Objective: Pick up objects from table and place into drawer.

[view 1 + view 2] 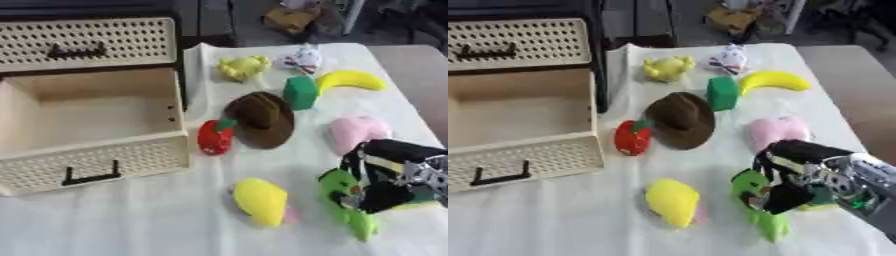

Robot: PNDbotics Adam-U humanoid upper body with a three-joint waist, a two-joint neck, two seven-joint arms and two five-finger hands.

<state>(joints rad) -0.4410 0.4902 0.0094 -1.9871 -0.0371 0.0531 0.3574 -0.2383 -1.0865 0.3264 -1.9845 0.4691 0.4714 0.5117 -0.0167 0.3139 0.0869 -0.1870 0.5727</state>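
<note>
White cloth [131, 220] covers table; floor [236, 20] beyond.

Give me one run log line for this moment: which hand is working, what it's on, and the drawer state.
active: right hand | action: fingers curled round green toy | left hand: not in view | drawer: open, looks empty

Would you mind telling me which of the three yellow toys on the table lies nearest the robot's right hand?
The yellow lemon-shaped toy at the near edge, just left of the right hand. The banana and the small yellow toy lie at the far end.
</note>
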